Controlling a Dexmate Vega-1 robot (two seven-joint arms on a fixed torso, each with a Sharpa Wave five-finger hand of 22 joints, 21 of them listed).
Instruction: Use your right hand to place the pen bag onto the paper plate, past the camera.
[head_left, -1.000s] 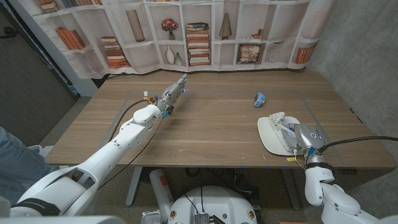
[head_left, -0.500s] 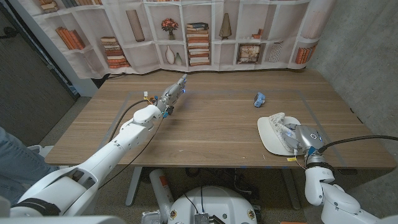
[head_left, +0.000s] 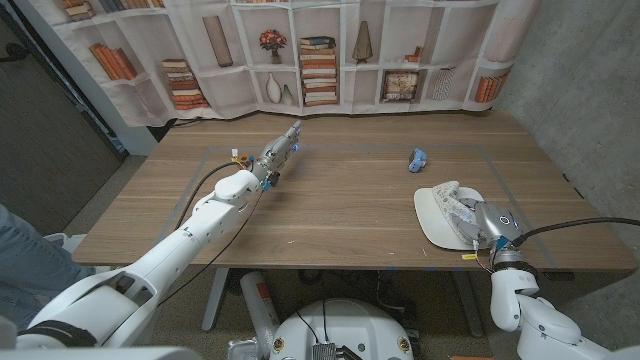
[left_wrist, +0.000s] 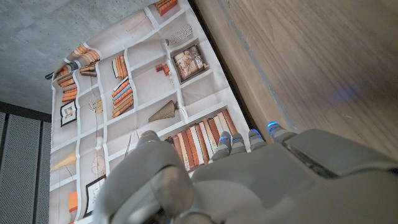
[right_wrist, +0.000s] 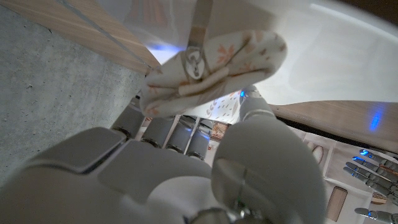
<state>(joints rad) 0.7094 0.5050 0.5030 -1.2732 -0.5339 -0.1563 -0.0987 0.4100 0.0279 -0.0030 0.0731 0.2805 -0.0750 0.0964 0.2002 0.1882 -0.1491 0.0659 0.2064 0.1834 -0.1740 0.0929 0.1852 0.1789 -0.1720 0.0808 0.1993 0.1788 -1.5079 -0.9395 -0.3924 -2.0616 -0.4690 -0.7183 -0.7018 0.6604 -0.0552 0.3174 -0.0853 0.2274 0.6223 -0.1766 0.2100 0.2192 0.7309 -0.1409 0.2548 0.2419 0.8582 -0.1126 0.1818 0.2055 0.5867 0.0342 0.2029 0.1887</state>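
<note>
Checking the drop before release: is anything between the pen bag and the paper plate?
Nothing visible. The right robot hand holds the pen bag directly over the paper plate. The small blue object lies apart on the table.

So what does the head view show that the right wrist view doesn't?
The head view alone takes in a small blue thing. The right wrist view alone shows the metal zipper pull close up. Both show the right hand at the pen bag on the paper plate.
</note>
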